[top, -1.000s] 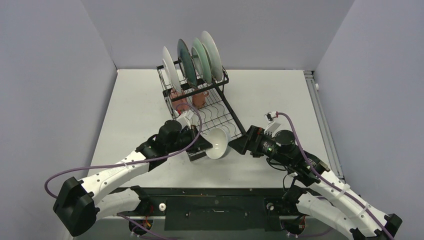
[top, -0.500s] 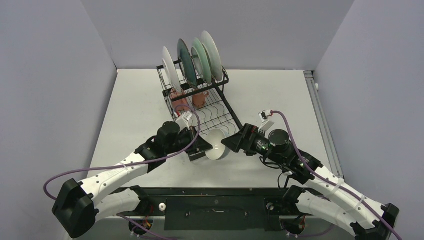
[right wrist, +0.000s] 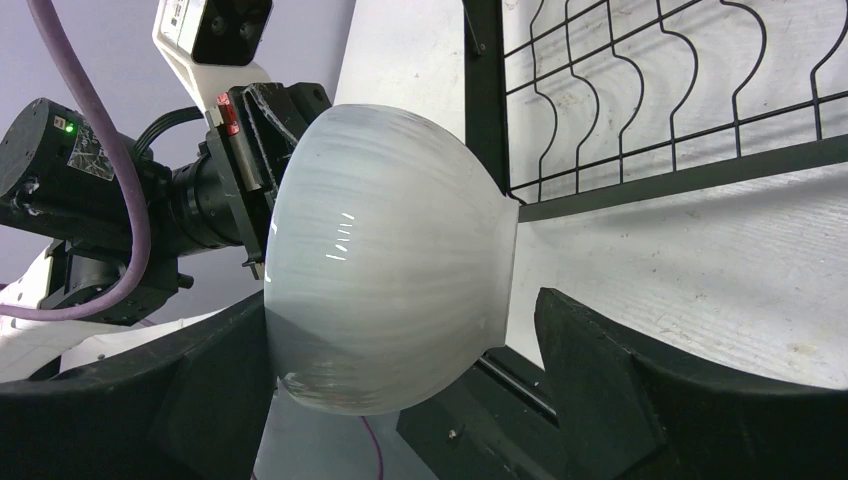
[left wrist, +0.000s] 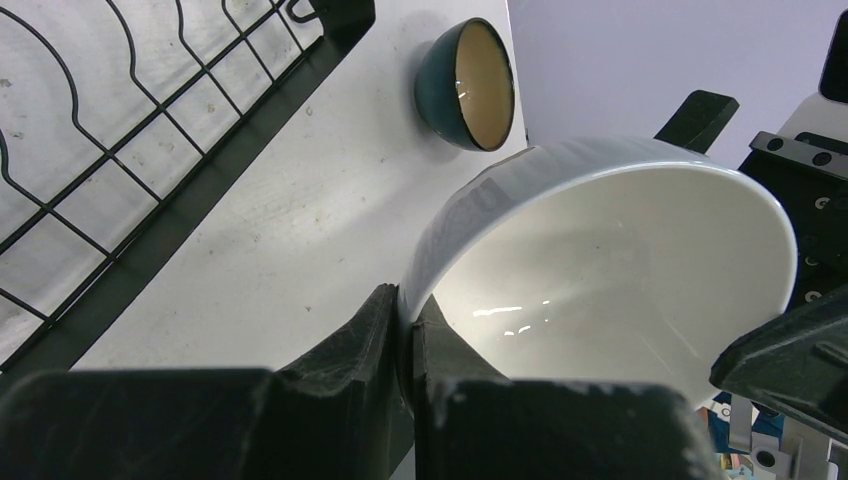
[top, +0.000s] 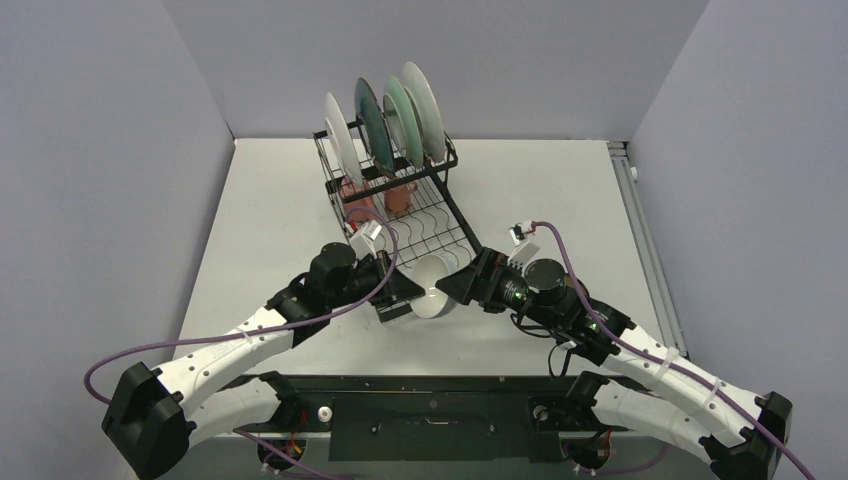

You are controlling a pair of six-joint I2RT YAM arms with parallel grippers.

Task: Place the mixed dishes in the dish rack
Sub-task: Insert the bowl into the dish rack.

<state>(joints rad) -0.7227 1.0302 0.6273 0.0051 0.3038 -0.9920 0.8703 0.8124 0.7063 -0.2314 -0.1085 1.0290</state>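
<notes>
Bowl first: we see the white bowl (top: 432,290) (left wrist: 620,270) (right wrist: 380,260) held off the table (top: 270,220) and tipped on its side, just past the near end of the dish rack (top: 465,235) (left wrist: 150,130) (right wrist: 650,100). The left gripper (top: 408,292) (left wrist: 405,330) is pinched almost closed on the bowl's rim, one finger inside the wall and one outside. From the right, the right gripper (top: 455,285) (right wrist: 400,330) stands spread wide around the bowl's rounded outside. Its finger near the bowl's foot shows a gap, and we cannot tell whether the other finger touches.

Farther off, four plates (top: 400,118) stand upright in the rack's upper slots at the far end, with two pink mugs (top: 400,197) below them on the lower tray. On the left wrist view, a dark bowl (left wrist: 470,85), teal outside and tan inside, rests on the table near the rack's corner.
</notes>
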